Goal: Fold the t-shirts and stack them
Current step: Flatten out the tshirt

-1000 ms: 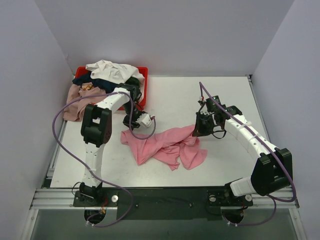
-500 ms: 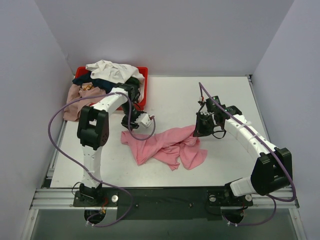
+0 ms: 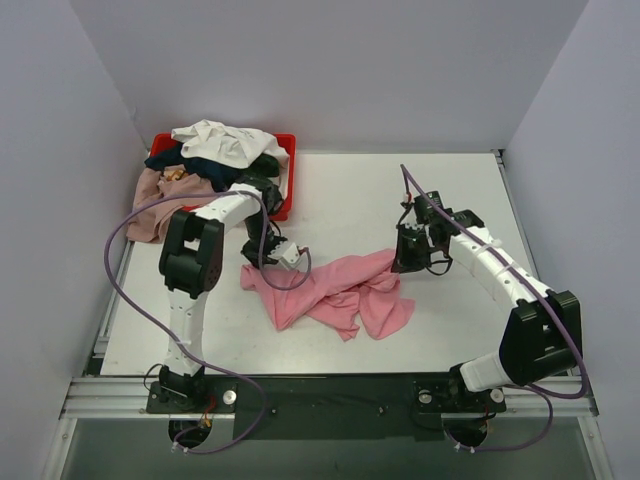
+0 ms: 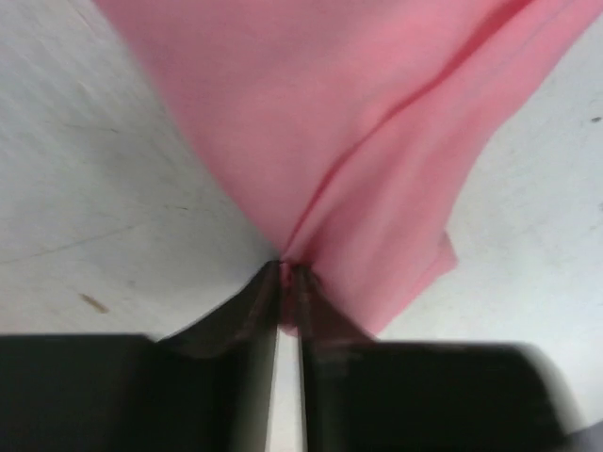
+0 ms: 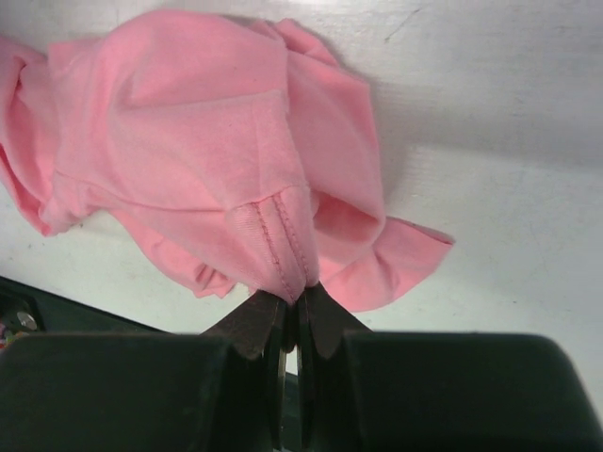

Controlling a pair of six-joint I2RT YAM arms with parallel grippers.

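A bright pink t-shirt (image 3: 330, 292) lies crumpled in the middle of the table. My left gripper (image 3: 262, 262) is down at its left edge and shut on a pinch of the pink cloth (image 4: 358, 169); in the left wrist view the fabric bunches between the dark fingers (image 4: 256, 311). My right gripper (image 3: 402, 262) holds the shirt's upper right edge, shut on a stitched hem (image 5: 283, 235). More t-shirts, white (image 3: 222, 140), navy (image 3: 185, 165) and dusty mauve (image 3: 150, 205), are heaped at the back left.
A red plastic tray (image 3: 287, 150) holds the heap at the back left, with the mauve cloth spilling over its left side. Grey walls close in the table on three sides. A purple cable loops from each arm.
My left gripper came down and toward the front onto the pink shirt's left edge and closed on it. The right gripper has kept its hold, barely moving.
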